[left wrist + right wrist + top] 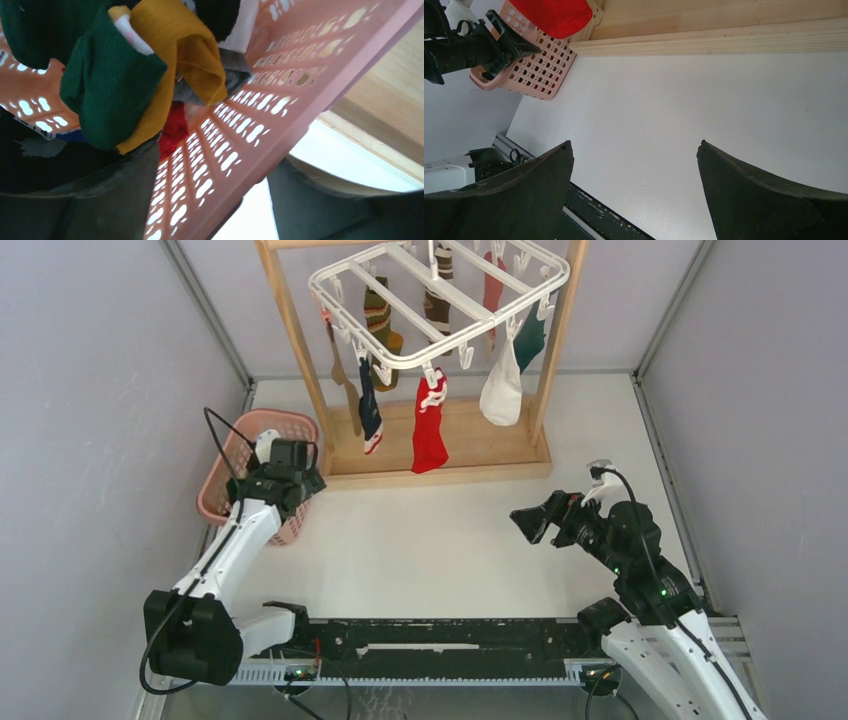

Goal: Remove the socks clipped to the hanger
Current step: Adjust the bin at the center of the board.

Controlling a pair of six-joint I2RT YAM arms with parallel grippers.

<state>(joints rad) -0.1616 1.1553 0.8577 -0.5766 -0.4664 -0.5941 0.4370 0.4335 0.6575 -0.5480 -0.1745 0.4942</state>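
Socks first: the white hanger (pixel 480 322) hangs tilted inside the wooden stand (pixel 298 350) at the far side of the surface (pixel 420 550), and plenty is clipped to it. Along the near rim dangle a navy sock (pixel 370 412), a long red sock (pixel 430 435) and a white sock (pixel 500 390). A teal sock (pixel 530 337) sits at the right corner and a tan sock (pixel 343 370) on the left. A brown-and-green striped sock (pixel 378 315) hangs further back.

Over to the left arm (pixel 235 545), which reaches out over the pink basket (pixel 222 468) just beside the stand's left foot. Its wrist view looks right into that basket at a green sock (pixel 107 85), a mustard sock (pixel 185 50) and a scrap of red fabric (pixel 175 127), all heaped together. The left jaws stand apart, straddling the basket's perforated wall with one finger (pixel 100 200) inside and the other outside. The green sock lies just above the inner finger, but nothing is pinched between the two.

The right arm (pixel 650 580) hovers over bare surface, well apart from the hanger. The right jaws point toward the middle, spread wide, holding nothing.
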